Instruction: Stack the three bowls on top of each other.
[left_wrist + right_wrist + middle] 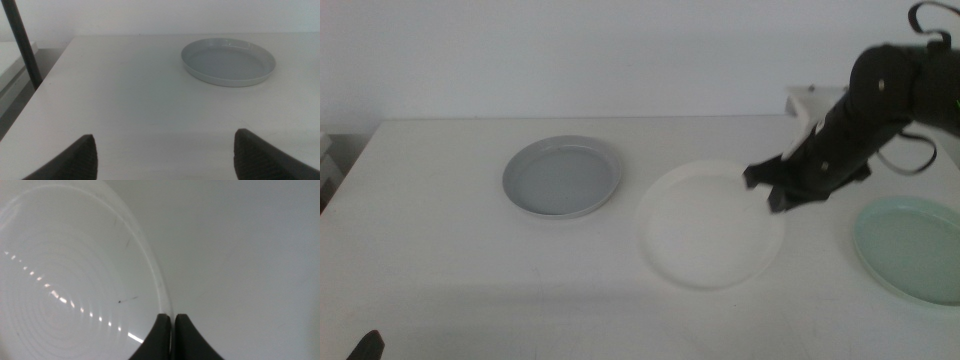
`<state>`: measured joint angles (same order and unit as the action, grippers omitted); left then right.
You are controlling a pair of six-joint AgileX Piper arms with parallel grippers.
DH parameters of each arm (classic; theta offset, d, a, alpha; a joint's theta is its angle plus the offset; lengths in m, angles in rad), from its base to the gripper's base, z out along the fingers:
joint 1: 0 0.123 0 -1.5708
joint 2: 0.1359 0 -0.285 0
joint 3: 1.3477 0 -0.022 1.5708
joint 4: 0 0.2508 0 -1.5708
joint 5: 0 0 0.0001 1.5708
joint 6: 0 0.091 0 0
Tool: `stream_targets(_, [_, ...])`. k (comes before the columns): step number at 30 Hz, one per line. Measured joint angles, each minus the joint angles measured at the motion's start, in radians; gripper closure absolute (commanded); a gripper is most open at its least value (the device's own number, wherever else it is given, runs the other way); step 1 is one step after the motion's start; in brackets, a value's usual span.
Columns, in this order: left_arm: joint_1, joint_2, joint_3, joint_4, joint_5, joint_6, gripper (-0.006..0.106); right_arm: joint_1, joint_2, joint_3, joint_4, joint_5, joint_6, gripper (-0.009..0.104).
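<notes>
A: Where do things stand?

B: The grey and mint green bowls lie apart on the surface point(440, 250) and the white bowl is held up off it, none stacked. The grey bowl point(562, 176) sits to the left, the white bowl point(710, 224) in the middle, the mint green bowl point(912, 247) at the right, cut by the picture's edge. The right tool point(772, 188) is at the white bowl's far right rim, and in the right wrist view its jaws are pinched almost together with the thin rim point(162, 292) running in between them, so I judge it clenched on that rim.

A: What could go wrong?

B: The hold is on one edge only. The bowl hangs from that edge and may tilt, swing or slip out, since the rim looks smooth and low. A tilted bowl could also strike the rim of whichever bowl it is set on and nudge it aside.

A: And the left tool?

B: It waits at the near left corner point(365, 345), jaws spread wide and empty, the grey bowl ahead of it.

A: What is unclear?

B: How deep the jaws bite: the middle view hides the contact behind the arm, and the white bowl blends into the pale surface. The mint green bowl's right part is out of frame.
</notes>
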<state>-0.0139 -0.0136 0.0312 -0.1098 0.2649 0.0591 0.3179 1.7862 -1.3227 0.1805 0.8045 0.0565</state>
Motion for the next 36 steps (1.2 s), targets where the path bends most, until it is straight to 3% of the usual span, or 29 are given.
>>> stream_targets(10, [0.0, 0.0, 0.0, 0.0, 0.0, 0.0, -0.004, 0.16, -0.049, 0.175, 0.04, -0.143, 0.088, 0.096])
stream_targets(28, [0.0, 0.0, 0.0, 0.0, 0.0, 0.0, -0.004, 0.169, 0.091, 0.179, 0.034, -0.212, 0.149, 0.096])
stream_targets(32, [0.0, 0.0, 0.0, 0.0, 0.0, 0.0, -0.004, 0.169, 0.092, 0.179, 0.008, -0.221, 0.171, 0.089])
stream_targets(36, [0.0, 0.0, 0.0, 0.0, 0.0, 0.0, -0.004, 0.169, 0.092, 0.179, -0.025, -0.226, 0.194, 0.072])
